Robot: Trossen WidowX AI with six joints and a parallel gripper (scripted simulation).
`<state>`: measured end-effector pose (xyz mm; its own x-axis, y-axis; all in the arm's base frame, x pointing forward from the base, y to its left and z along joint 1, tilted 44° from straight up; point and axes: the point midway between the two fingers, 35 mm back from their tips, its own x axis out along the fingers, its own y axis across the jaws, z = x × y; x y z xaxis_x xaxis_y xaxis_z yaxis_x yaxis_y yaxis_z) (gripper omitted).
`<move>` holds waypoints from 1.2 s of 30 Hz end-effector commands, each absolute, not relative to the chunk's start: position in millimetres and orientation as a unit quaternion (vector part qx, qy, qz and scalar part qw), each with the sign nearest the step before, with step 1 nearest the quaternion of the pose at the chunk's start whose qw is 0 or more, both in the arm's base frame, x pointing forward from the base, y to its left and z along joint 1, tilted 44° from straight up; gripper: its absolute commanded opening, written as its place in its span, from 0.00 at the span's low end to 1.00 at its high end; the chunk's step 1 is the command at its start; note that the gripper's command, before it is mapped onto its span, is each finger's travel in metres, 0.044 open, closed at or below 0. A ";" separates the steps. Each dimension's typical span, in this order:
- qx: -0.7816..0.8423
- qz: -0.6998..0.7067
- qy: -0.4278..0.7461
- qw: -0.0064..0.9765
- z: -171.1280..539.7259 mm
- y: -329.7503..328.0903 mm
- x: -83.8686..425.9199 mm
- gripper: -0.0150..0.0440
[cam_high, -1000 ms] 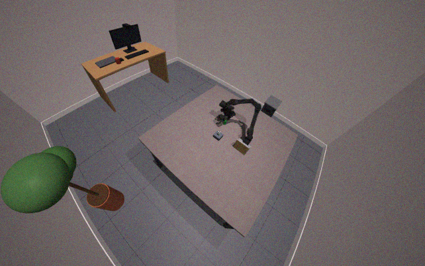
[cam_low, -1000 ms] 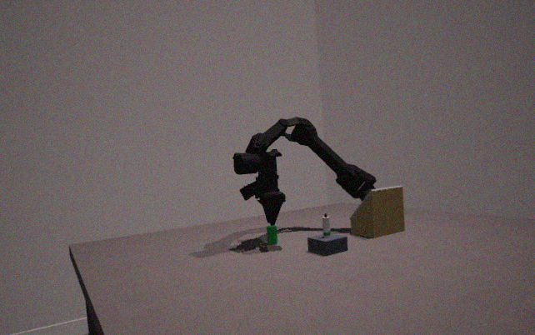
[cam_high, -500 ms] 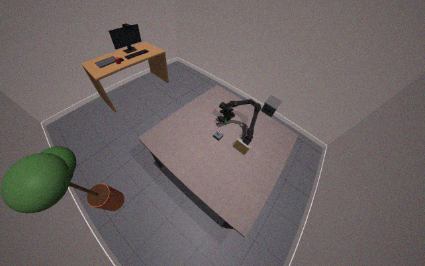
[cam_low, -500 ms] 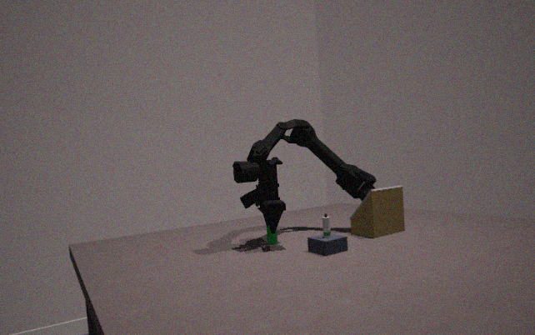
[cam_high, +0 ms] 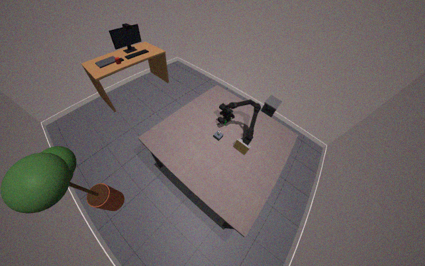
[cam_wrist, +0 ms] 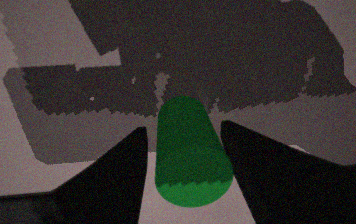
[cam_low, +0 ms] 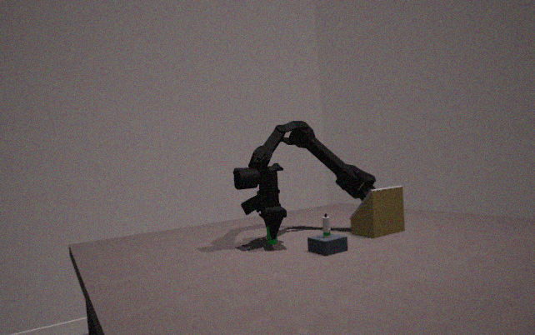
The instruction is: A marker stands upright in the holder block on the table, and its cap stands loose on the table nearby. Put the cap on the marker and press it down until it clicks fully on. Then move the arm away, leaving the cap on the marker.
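The green cap (cam_high: 225, 122) (cam_low: 272, 242) (cam_wrist: 192, 155) stands upright on the table. My gripper (cam_high: 223, 122) (cam_low: 272, 238) (cam_wrist: 184, 131) points down around it, its fingertips low near the table. The wrist view shows one black finger on each side of the cap, with a narrow gap at the left finger and a smaller one near the right fingertip, so the gripper is open around the cap. The marker (cam_high: 219, 132) (cam_low: 326, 226), white with a dark tip and a green band low down, stands upright and uncapped in the blue-grey holder block (cam_high: 218, 136) (cam_low: 327, 246).
A yellow-brown wedge block (cam_high: 241, 147) (cam_low: 388, 213) stands at the arm's base, right of the holder block in the exterior view. The arm arches above the table (cam_high: 212, 172) (cam_low: 250, 292). A desk (cam_high: 114, 71) with a monitor (cam_high: 126, 36) and a potted plant (cam_high: 112, 198) stand away from the table.
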<state>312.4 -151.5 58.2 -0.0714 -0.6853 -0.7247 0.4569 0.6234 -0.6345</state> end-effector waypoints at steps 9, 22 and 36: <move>-0.099 -0.423 0.598 0.673 57.1 -152.0 311.5 0.40; -0.090 -0.423 0.590 0.682 76.7 -131.7 318.2 0.25; -0.098 -0.423 0.599 0.673 100.4 -110.3 316.2 0.25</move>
<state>315.7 -112.7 96.3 -0.0744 -0.6851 -0.7247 0.4487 0.6260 -0.6378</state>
